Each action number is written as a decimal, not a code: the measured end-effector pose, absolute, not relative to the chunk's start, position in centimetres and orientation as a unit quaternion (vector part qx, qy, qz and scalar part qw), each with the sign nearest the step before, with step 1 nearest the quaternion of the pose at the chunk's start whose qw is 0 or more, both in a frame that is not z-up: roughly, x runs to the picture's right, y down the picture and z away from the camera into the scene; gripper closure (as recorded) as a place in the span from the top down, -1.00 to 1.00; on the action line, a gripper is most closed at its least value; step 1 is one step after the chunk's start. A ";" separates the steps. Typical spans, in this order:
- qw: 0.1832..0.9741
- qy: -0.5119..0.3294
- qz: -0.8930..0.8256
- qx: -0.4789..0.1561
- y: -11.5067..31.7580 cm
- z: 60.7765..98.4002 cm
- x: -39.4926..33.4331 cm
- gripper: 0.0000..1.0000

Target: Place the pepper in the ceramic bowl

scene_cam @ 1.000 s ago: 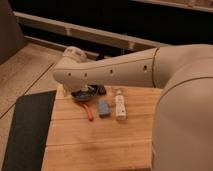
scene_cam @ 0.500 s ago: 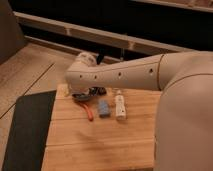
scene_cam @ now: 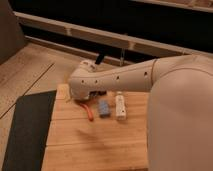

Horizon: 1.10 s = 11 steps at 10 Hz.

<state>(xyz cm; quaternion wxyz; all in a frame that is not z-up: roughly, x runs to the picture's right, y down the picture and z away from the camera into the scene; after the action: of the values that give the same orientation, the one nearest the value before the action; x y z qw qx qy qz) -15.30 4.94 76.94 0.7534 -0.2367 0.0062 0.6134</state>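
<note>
Gripper point(scene_cam: 82, 98) high over far-left of wooden table point(scene_cam: 100, 145), well above pepper point(scene_cam: 89, 113); I cannot tell its state (wrist covers it). Pepper lies on table, near side of ceramic bowl point(scene_cam: 100, 94), itself mostly under arm point(scene_cam: 120, 77). My worry: blind grab shoves pepper into blue block point(scene_cam: 103, 108) or clips bowl. Count: one pepper, one bowl, one block, one white bottle point(scene_cam: 120, 106).

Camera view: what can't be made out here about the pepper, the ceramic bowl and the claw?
In the camera view:
The claw: under the arm's end, over the table's far left; the arm covers most of it.
The ceramic bowl: hidden by the arm; dark patches there cannot be told from the claw.
The pepper: too small to tell whether the claw touches it.
</note>
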 end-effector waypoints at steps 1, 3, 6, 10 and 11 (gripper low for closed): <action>0.753 0.007 0.614 -0.236 4.9 77.0 -15.2 0.30; 0.754 0.007 0.612 -0.238 5.0 76.9 -15.4 0.30; 0.746 0.037 0.612 -0.259 8.1 78.8 -14.9 0.30; 0.739 0.068 0.613 -0.271 9.3 80.8 -13.8 0.30; 0.737 0.076 0.612 -0.276 9.7 81.5 -13.7 0.30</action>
<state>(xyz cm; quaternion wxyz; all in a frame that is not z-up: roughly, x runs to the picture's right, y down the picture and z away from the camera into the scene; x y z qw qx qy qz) -13.67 9.68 81.49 0.7372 -0.2762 0.0765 0.6119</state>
